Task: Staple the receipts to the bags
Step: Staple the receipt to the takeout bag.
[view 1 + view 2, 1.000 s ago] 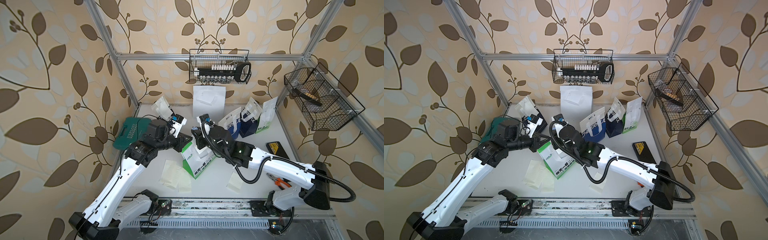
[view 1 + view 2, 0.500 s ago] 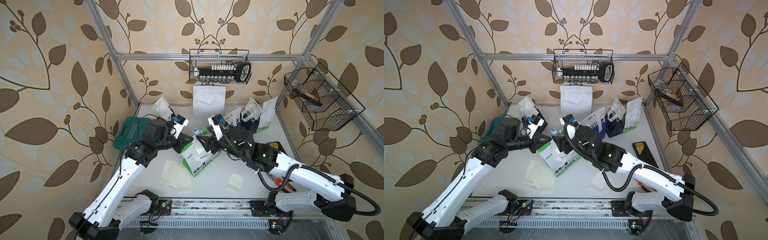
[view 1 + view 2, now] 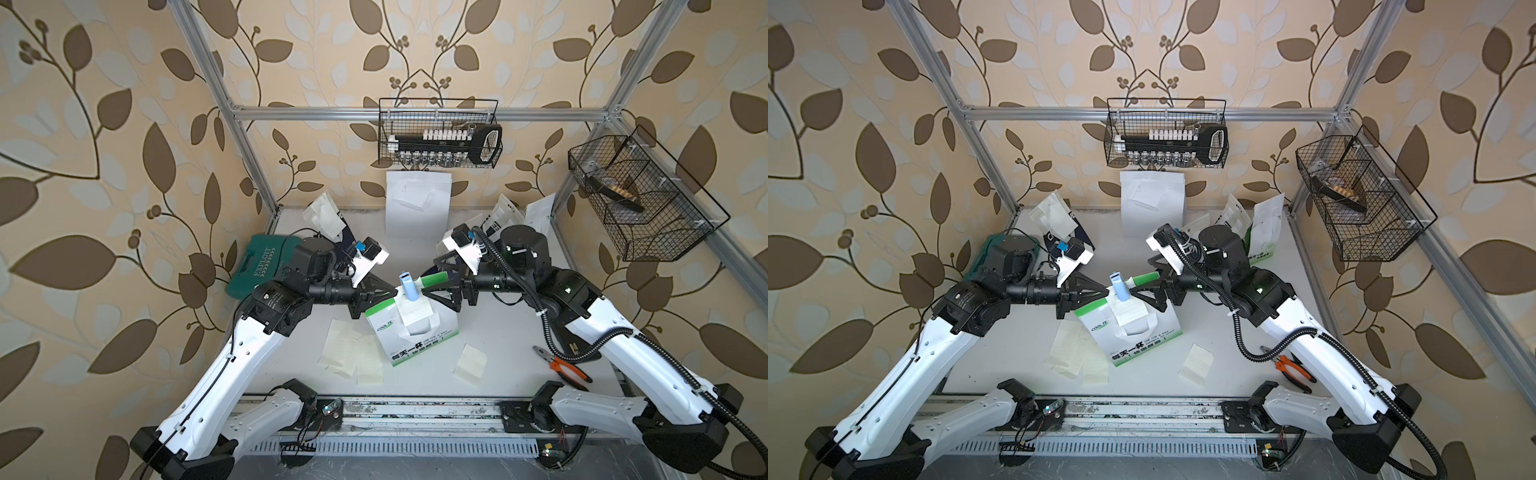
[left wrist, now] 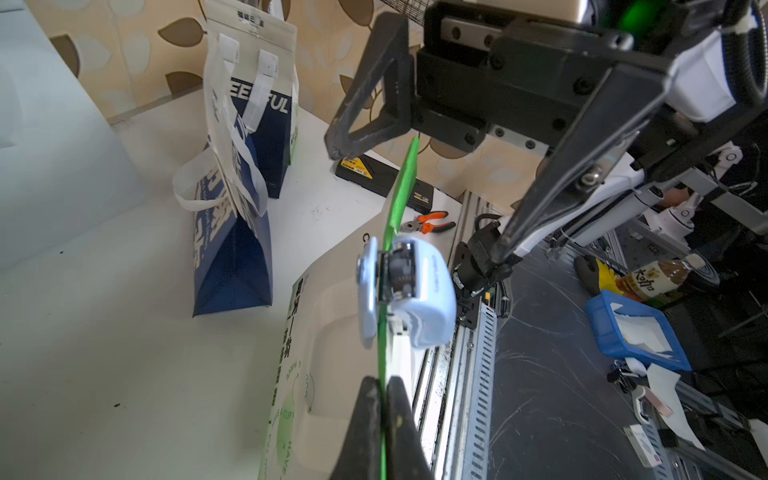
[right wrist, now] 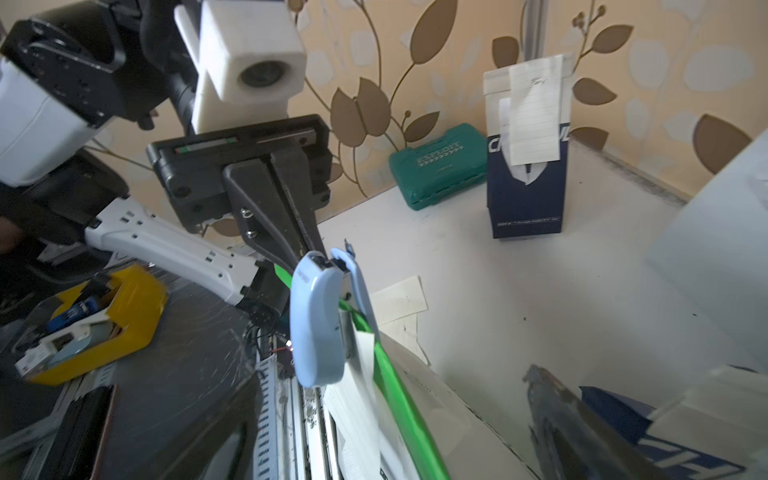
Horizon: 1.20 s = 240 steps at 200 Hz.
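Observation:
A green-and-white bag (image 3: 419,336) (image 3: 1142,336) stands mid-table. My left gripper (image 3: 390,293) (image 4: 383,399) is shut on its green top edge (image 4: 401,187). A light-blue stapler (image 3: 408,286) (image 3: 1119,286) (image 4: 411,299) (image 5: 316,324) sits clamped over that edge, with a receipt (image 3: 413,311) (image 5: 361,399) hanging below it on the bag's front. My right gripper (image 3: 428,286) (image 3: 1136,289) (image 5: 386,436) is open just right of the stapler and holds nothing. Loose receipts (image 3: 349,349) (image 3: 470,362) lie on the table.
A navy bag with a receipt (image 3: 328,216) (image 5: 528,166) stands back left. A white bag (image 3: 417,208) leans at the back wall, and more bags (image 3: 505,212) (image 4: 237,216) stand back right. There is a teal case (image 3: 255,262), orange pliers (image 3: 561,365) and wire baskets (image 3: 440,137) (image 3: 636,195).
My right gripper has opened and drawn back to the right, off the stapler. The stapler stays on the bag's edge. The left gripper has kept its hold.

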{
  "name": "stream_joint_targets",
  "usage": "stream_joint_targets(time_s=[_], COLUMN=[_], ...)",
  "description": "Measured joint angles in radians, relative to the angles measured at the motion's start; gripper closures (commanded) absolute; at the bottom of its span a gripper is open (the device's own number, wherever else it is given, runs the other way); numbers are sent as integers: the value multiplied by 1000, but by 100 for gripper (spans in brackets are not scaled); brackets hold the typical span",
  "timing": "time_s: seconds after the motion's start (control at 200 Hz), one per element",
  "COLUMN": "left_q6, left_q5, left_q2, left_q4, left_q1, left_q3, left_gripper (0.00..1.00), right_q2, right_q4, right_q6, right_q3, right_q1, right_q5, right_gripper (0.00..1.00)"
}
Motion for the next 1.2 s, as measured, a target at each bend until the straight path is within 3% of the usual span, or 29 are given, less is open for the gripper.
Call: stream_joint_targets(time_s=[0.365,0.615,0.9,1.199], left_q6=[61,87,85,71], left_q5=[-50,-112,-119,-114], left_q2=[10,55,57,57], left_q4=[-104,-128,-120,-111], left_q1=[-108,-137,-137,-137], left_q3=[68,85,87,87], left_gripper=[100,100,100,100], right_q2=[146,183,232,254], right_q4=[-251,-395,-423,-423], right_q6=[-263,-410,-463,-480], right_q3=[219,270,275,275], right_q1=[0,26,74,73], right_q5=[-175,-181,-128,-126], right_gripper=[0,0,2,16])
